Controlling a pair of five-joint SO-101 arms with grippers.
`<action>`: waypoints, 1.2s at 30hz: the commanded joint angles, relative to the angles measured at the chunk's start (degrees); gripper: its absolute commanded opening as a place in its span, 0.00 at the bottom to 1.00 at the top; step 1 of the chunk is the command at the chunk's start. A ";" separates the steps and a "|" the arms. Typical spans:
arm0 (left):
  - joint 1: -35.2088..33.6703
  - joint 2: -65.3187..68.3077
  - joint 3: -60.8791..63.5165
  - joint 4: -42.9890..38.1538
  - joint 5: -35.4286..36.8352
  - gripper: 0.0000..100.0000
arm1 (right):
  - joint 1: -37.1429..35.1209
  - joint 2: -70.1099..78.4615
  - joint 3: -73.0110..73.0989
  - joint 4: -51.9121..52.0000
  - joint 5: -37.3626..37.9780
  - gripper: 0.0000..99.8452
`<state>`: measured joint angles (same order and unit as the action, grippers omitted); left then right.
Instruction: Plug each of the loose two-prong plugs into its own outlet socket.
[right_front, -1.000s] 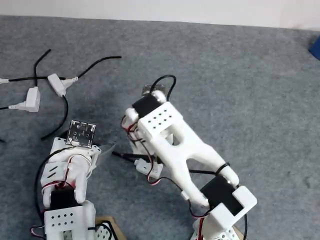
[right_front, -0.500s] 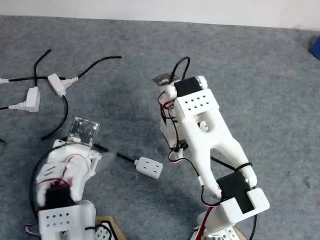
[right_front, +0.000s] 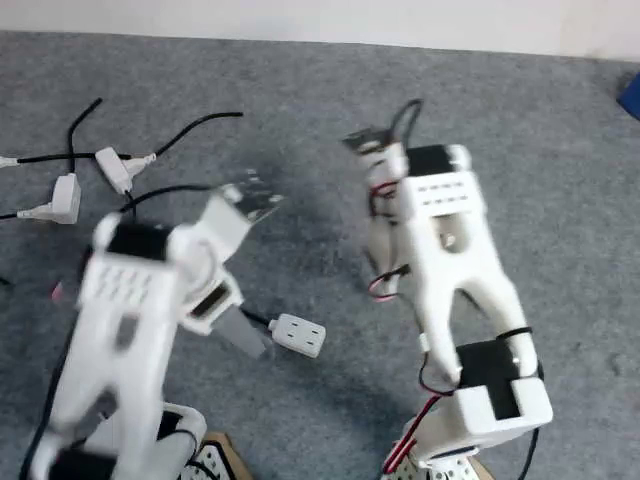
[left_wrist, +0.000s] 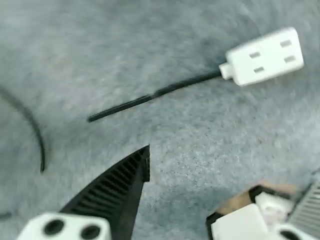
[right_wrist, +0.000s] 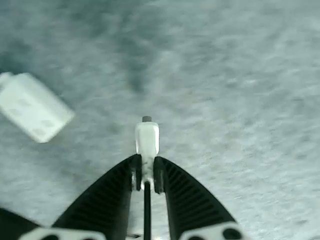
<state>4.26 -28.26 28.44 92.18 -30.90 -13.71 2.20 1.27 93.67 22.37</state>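
Observation:
A white outlet block (right_front: 298, 334) with several sockets lies on the grey carpet on a short black cable; it also appears in the left wrist view (left_wrist: 262, 56) and the right wrist view (right_wrist: 35, 114). My right gripper (right_wrist: 146, 161) is shut on a white two-prong plug (right_wrist: 147, 139), prongs pointing away from the wrist, held above bare carpet to one side of the block. The left gripper (right_front: 243, 338) hangs just left of the block, and its one visible finger (left_wrist: 122, 185) has nothing against it. Two more white outlet blocks with plugs (right_front: 113, 170) (right_front: 65, 198) in them lie at the far left.
Black cables (right_front: 190, 125) loop across the carpet around the far-left blocks. A blue object (right_front: 631, 95) sits at the right edge. Both arm bases stand at the near edge, the left one on a wooden board (right_front: 215, 455).
The right arm has swung right and away from me, uncovering the outlet block. The left arm has risen and stretched forward, bringing its gripper beside the block.

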 joint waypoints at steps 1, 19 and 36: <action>4.00 11.12 -7.25 0.09 -4.92 0.45 | 4.35 -3.56 -0.31 -1.10 7.30 0.01; 13.58 36.09 -18.95 -5.27 -16.88 0.31 | 15.43 -3.21 -0.84 -1.27 13.10 0.01; 24.66 37.05 -7.52 -12.48 -17.05 0.31 | 21.93 -3.56 -0.57 -0.92 15.21 0.01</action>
<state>28.00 8.92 19.47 82.68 -47.34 7.30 2.20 1.27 92.88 36.09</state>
